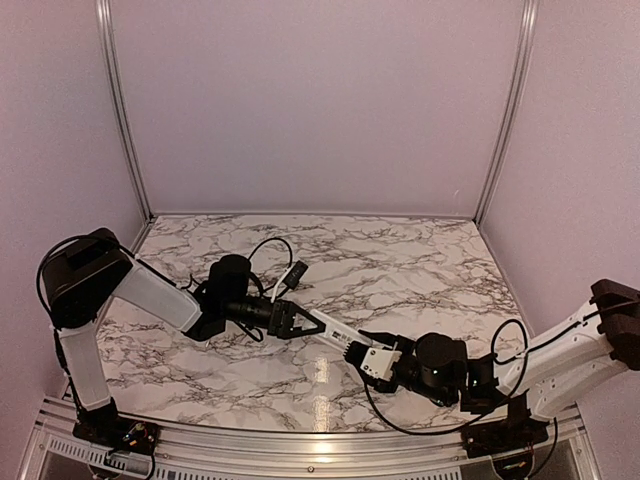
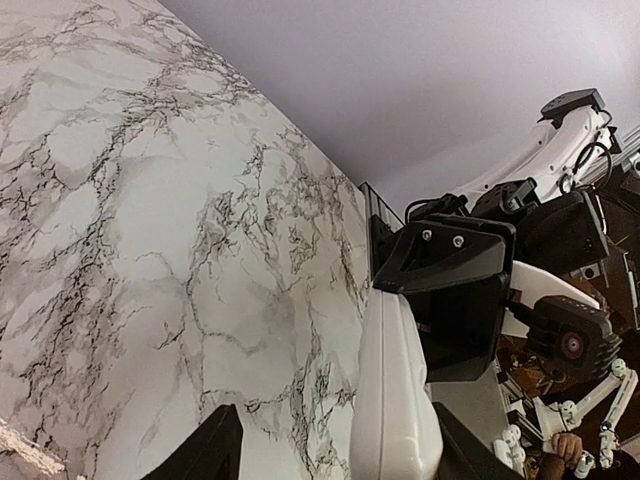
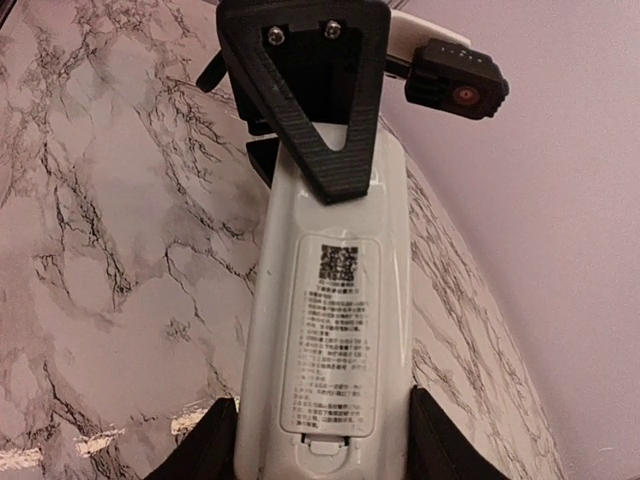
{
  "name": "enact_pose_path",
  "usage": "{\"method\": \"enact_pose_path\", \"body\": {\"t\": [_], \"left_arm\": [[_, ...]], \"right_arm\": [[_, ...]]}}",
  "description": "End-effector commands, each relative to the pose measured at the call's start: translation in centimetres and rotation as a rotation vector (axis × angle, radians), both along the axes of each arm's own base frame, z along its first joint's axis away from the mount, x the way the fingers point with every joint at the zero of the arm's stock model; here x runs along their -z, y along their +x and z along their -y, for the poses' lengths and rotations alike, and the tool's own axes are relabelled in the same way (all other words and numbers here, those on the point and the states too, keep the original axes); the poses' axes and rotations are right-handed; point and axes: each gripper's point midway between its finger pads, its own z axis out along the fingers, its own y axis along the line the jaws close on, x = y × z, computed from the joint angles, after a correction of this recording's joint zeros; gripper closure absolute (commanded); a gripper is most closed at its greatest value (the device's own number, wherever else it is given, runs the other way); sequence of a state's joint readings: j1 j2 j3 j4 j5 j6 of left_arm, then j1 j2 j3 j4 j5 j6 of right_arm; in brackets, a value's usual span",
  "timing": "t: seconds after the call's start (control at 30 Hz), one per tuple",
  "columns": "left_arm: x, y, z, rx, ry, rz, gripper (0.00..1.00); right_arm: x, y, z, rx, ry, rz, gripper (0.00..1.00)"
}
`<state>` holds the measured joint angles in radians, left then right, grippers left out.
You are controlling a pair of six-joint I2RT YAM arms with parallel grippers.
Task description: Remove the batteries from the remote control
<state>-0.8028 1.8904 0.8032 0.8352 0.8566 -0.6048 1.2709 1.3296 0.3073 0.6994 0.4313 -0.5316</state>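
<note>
The remote control (image 1: 334,339) is a slim white bar held above the marble table between my two grippers. My right gripper (image 3: 320,450) is shut on its near end, one finger on each side. In the right wrist view the remote (image 3: 330,300) shows its back, with a printed label and the battery cover closed. The batteries are hidden inside. My left gripper (image 2: 335,455) is open at the remote's far end; the remote (image 2: 395,400) lies against one finger, and the other finger (image 2: 210,450) stands well apart. From above, the left gripper (image 1: 292,322) and the right gripper (image 1: 366,356) face each other.
The marble table (image 1: 420,260) runs back to pale walls with metal corner posts (image 1: 505,110). Black cables (image 1: 268,250) loop above the left wrist. The metal front rail (image 1: 300,450) lies along the near edge.
</note>
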Motion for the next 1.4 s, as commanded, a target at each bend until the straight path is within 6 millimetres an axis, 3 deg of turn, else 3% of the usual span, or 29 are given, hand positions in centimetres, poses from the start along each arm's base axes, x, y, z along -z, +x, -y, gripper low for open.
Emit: {"method": "enact_pose_path", "body": {"t": [0.0,0.6,0.97,1.17,1.37], "left_arm": [[0.5,-0.5,0.4,0.04,-0.003,0.01,0.39],[-1.1,-4.0,0.8,0.167,-0.037,0.055,0.56],[-1.6,-3.9,0.4,0.141,-0.025,0.078,0.47],[-1.1,-3.7,0.6,0.139,-0.011,0.073,0.57],[-0.5,-3.3,0.9,0.134,0.01,0.062,0.61]], "right_arm": [[-2.0,0.2,-0.4,0.01,0.06,0.056,1.0],[-1.5,-0.1,-0.7,-0.023,0.038,0.076,1.0],[0.1,0.0,-1.1,-0.025,-0.018,0.044,1.0],[-0.1,-0.1,-1.2,-0.027,-0.012,0.048,1.0],[0.2,-0.1,-1.2,-0.03,-0.023,0.039,1.0]]}}
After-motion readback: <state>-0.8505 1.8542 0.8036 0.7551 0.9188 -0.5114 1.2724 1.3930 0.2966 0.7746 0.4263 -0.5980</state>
